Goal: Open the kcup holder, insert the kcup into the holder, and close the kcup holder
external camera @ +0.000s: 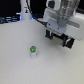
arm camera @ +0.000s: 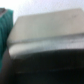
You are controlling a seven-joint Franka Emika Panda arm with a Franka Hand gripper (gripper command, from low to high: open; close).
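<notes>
The kcup (external camera: 33,50), a tiny white cup with a round green top, stands alone on the white table, toward the exterior view's left of the gripper. My gripper (external camera: 60,39) hangs at the upper right of the exterior view. Its two teal-padded fingers (external camera: 50,34) have the pale middle part of the kcup holder between them. The kcup holder shows in the exterior view, right under the gripper. In the wrist view a blurred boxy block (arm camera: 47,35) with a pale top and a dark front fills the picture, very close; it looks like the holder. The kcup is not in the wrist view.
Dark clutter (external camera: 7,20) and a cable (external camera: 26,11) lie along the table's far edge at the exterior view's left. A blurred teal shape (arm camera: 4,30) shows at the edge of the wrist view. White tabletop (external camera: 30,67) surrounds the kcup.
</notes>
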